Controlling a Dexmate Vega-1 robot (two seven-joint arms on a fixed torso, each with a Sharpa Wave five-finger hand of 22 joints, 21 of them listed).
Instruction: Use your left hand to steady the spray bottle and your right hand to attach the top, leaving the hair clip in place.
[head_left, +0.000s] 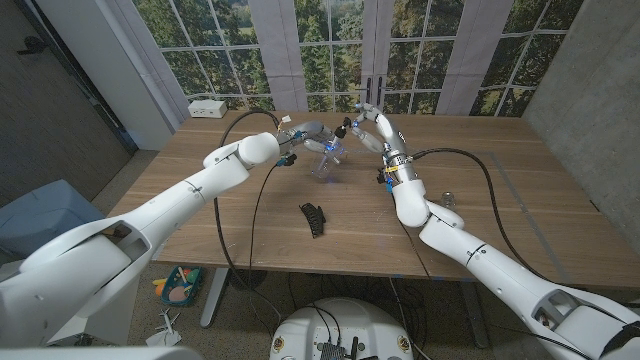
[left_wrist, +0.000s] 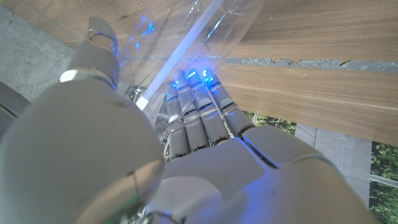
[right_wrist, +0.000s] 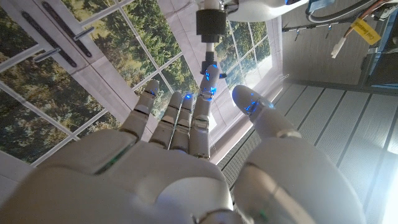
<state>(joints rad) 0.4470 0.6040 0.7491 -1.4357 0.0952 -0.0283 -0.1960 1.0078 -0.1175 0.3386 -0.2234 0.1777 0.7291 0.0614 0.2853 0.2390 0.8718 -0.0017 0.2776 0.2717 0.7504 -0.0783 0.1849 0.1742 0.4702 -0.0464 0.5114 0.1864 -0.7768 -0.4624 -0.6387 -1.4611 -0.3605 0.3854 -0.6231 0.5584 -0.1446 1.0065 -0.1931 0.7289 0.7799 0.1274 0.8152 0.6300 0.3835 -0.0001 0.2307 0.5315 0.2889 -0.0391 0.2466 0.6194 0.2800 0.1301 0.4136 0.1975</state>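
Note:
The clear spray bottle (head_left: 326, 162) stands tilted on the far middle of the wooden table (head_left: 510, 215). My left hand (head_left: 300, 134) grips it from the left. In the left wrist view, the fingers of my left hand (left_wrist: 205, 155) wrap the bottle's clear wall (left_wrist: 193, 31), and a tube shows inside. My right hand (head_left: 368, 128) is raised just right of the bottle's upper end and touches the black spray top (head_left: 343, 128) with a fingertip. The right wrist view shows the top (right_wrist: 211, 25) at the tips of my right hand (right_wrist: 186, 149), thumb a little apart. The black hair clip (head_left: 313, 218) lies nearer me, untouched.
A white box (head_left: 207, 108) sits at the table's far left corner. A small clear object (head_left: 450, 200) lies on the table beside my right forearm. Windows stand behind the table. Black cables trail from both arms over the tabletop.

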